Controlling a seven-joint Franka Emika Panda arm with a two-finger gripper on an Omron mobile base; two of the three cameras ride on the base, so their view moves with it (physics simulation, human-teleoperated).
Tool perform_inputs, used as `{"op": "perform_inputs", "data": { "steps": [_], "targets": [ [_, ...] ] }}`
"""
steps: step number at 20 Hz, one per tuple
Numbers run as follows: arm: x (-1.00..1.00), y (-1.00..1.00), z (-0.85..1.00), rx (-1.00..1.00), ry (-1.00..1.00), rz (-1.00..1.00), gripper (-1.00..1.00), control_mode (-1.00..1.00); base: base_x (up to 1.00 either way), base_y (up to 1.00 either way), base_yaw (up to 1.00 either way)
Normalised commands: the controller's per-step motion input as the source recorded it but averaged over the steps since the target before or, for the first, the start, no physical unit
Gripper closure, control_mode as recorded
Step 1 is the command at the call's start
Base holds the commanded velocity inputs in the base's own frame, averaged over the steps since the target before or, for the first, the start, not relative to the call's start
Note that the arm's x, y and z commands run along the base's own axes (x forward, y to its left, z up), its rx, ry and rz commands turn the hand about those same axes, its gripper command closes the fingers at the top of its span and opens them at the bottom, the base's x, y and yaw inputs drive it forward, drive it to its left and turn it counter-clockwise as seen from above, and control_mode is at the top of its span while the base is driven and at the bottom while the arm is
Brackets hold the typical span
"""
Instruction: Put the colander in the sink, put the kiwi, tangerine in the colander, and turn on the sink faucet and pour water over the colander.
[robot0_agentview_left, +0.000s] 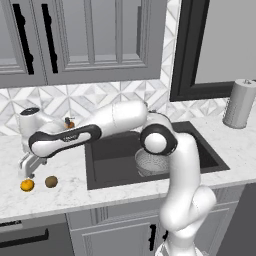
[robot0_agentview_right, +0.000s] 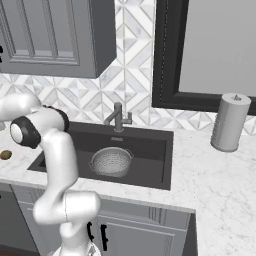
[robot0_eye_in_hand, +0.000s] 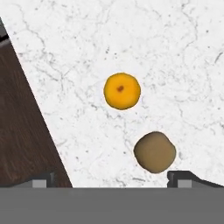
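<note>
The silver colander (robot0_agentview_right: 111, 161) stands in the dark sink (robot0_agentview_right: 150, 145); in the left base view the colander (robot0_agentview_left: 145, 163) is partly hidden behind my arm. The faucet (robot0_agentview_right: 117, 118) rises behind the sink. On the marble counter left of the sink (robot0_agentview_left: 110, 160) lie the orange tangerine (robot0_agentview_left: 27, 185) and the brown kiwi (robot0_agentview_left: 51, 181), a little apart. My gripper (robot0_agentview_left: 28, 171) hangs open just above them, holding nothing. Looking down from the hand, the tangerine (robot0_eye_in_hand: 122, 91) is ahead and the kiwi (robot0_eye_in_hand: 155, 152) lies close to the right fingertip (robot0_eye_in_hand: 183, 178) of the gripper (robot0_eye_in_hand: 113, 181).
A grey paper towel roll (robot0_agentview_left: 240, 103) stands on the counter right of the sink. The counter's front edge runs close to the fruits, with dark floor (robot0_eye_in_hand: 22, 131) beyond it. Wall cabinets (robot0_agentview_left: 75, 40) hang above the backsplash.
</note>
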Motion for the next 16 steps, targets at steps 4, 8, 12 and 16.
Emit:
{"op": "perform_inputs", "data": {
  "steps": [4, 8, 12, 16],
  "targets": [
    [0.00, 0.21, -0.26, -0.08, 0.03, 0.03, -1.00, -1.00, 0.00, 0.00, 0.00],
    [0.00, 0.19, -0.28, -0.07, 0.02, 0.02, -1.00, -1.00, 0.00, 0.00, 0.00],
    [0.00, 0.06, -0.38, -0.07, 0.01, 0.01, -1.00, -1.00, 0.00, 0.00, 0.00],
    [0.00, 0.00, -0.38, -0.02, 0.00, 0.00, -1.00, -1.00, 0.00, 0.00, 0.00]
  ]
}}
